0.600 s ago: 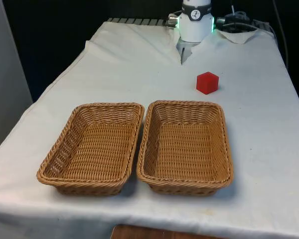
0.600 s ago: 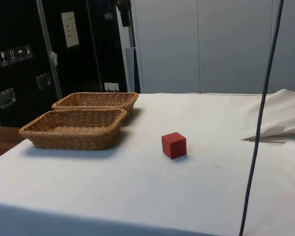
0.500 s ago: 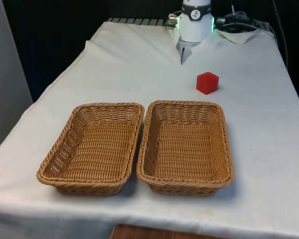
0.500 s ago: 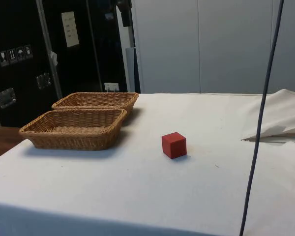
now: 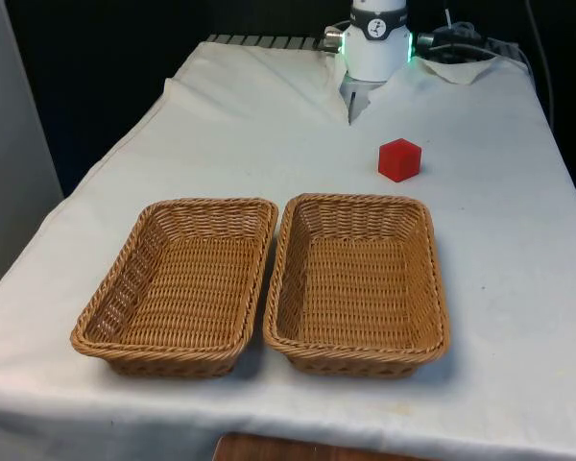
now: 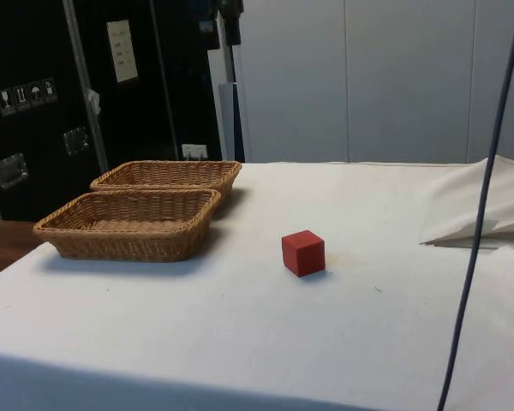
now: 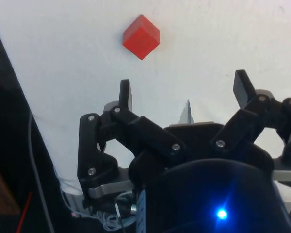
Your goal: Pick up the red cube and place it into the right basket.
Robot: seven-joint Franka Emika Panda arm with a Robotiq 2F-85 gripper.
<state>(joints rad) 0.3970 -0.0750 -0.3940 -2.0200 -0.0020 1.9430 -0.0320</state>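
Observation:
The red cube (image 5: pixel 399 159) rests on the white cloth behind the right basket (image 5: pixel 357 285), towards the front view's right. From the side, the red cube (image 6: pixel 303 253) stands alone, well apart from the nearer wicker basket (image 6: pixel 128 224). In the wrist view my gripper (image 7: pixel 184 90) hangs high over the cloth, open, with nothing between its fingers. The red cube (image 7: pixel 141 36) lies on the cloth beyond the fingertips, off to one side of the gap.
A second wicker basket (image 5: pixel 179 286) sits against the right one, on the front view's left. A dark cable (image 6: pixel 484 205) hangs down at the side view's right. Folded cloth (image 6: pixel 488 214) bunches near the robot's base.
The hanging cable in the side view has swung to the right. The cube and both baskets have stayed where they were.

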